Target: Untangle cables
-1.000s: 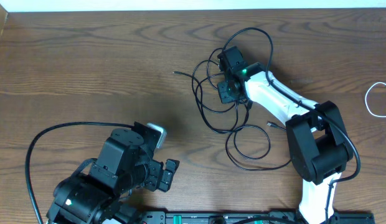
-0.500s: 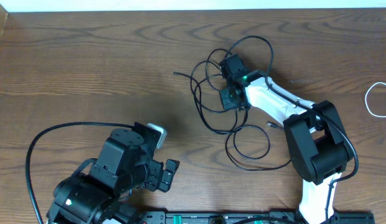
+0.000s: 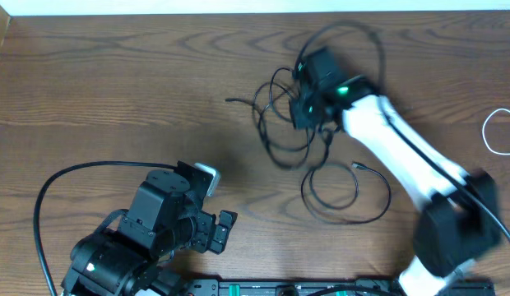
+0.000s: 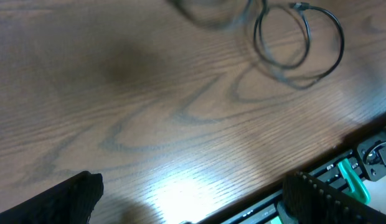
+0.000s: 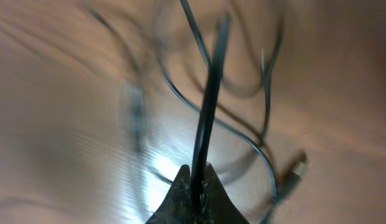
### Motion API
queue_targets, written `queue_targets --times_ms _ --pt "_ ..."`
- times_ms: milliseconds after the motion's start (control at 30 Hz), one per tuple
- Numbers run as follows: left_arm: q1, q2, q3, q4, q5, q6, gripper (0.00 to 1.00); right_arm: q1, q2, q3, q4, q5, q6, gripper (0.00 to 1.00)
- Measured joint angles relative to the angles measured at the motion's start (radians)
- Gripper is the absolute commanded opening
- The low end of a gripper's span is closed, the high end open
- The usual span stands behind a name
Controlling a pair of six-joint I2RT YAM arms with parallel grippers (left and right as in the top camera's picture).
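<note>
A tangle of thin black cables [image 3: 288,123] lies on the wooden table right of centre, with a loose loop [image 3: 345,193] trailing toward the front. My right gripper [image 3: 307,105] is over the tangle and shut on a black cable [image 5: 208,106], which runs up between its fingertips [image 5: 198,186]; the arm is motion-blurred. A plug end [image 5: 297,169] shows at the right of the right wrist view. A white cable [image 3: 502,131] lies at the right table edge. My left gripper [image 3: 214,230] is open and empty near the front left; its view shows the black loop [image 4: 299,40] far off.
The left arm's thick black lead [image 3: 74,177] arcs over the front left of the table. A black rail with green parts [image 4: 352,174] runs along the front edge. The table's far edge meets a white wall [image 3: 238,6].
My right gripper has moved up and toward the far side with the black cable, pulling the tangle with it. The right arm has swung and is now blurred. The left arm has not moved.
</note>
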Motion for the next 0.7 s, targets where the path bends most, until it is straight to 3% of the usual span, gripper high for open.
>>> queue_targets --times_ms 333,700 --pt "0.000 0.000 0.000 0.057 0.001 0.000 0.98 0.003 -0.395 0.098 0.011 -0.031 -0.014 0.01" --pt "0.000 0.061 0.000 0.273 0.075 -0.045 0.98 0.069 -0.487 0.098 -0.043 -0.059 -0.018 0.01"
